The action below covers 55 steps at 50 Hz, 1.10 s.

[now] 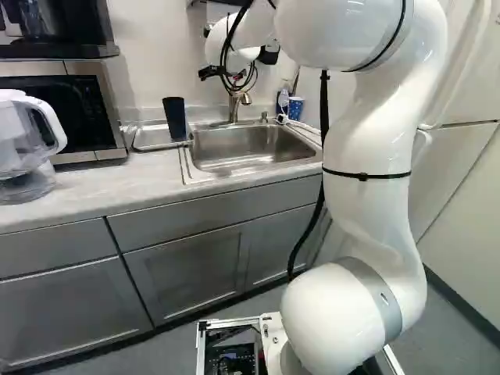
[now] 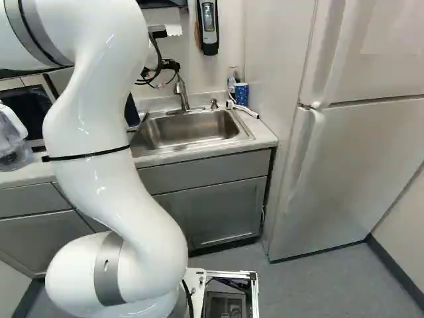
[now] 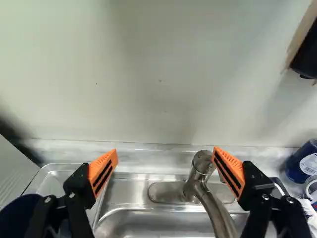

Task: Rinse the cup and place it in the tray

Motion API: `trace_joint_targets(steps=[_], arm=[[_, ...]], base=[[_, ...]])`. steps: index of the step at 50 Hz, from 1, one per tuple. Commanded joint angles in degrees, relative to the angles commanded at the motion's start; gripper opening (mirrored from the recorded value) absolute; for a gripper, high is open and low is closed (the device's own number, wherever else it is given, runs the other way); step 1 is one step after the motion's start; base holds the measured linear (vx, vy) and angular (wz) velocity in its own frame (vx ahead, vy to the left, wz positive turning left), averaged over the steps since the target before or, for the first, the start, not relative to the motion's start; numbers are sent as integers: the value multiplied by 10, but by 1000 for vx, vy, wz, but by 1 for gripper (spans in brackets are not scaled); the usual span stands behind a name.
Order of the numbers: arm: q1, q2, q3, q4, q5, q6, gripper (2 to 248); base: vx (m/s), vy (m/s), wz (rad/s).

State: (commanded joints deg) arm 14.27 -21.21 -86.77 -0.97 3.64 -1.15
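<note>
Gripper (image 1: 234, 70) fingers are spread wide, nothing held. It hangs above the sink area; in the wrist view the faucet (image 3: 202, 171) shows between the orange pads (image 3: 103, 171), nearer one of them.

Dark cup (image 1: 175, 119) stands upright at the sink end of the metal tray (image 1: 140, 141), left of the sink (image 1: 254, 148) in the left base view. Long axis near vertical, wider end up. In the right base view the arm (image 2: 99, 152) partly covers it.

Surface is a pale counter (image 1: 94, 183) with grey cabinets (image 1: 187, 269) below and a plain light wall (image 3: 158, 74) behind. Grey floor (image 2: 318, 285). Tall fridge (image 2: 351, 165) to the right of the counter in the right base view.

Count: two cups, the dark one plus a blue patterned cup (image 2: 242, 94) on the sink's far side from the tray, beside one bottle (image 2: 232, 79). One tray, one sink, one faucet, one microwave (image 1: 82, 109), one clear pitcher (image 1: 23, 137), one fridge, one wall dispenser (image 2: 208, 26).
</note>
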Motion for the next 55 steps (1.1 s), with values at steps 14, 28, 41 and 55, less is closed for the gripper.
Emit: trace_joint_targets(steps=[14,28,41,55], arm=[[0,0,0,0,5,0,247],[6,7,8,0,52,0,247],[18,24,28,0,53,0,247],[22,52,60,0,53,0,247]], base=[[0,0,0],[0,0,0],[0,0,0],[0,0,0]])
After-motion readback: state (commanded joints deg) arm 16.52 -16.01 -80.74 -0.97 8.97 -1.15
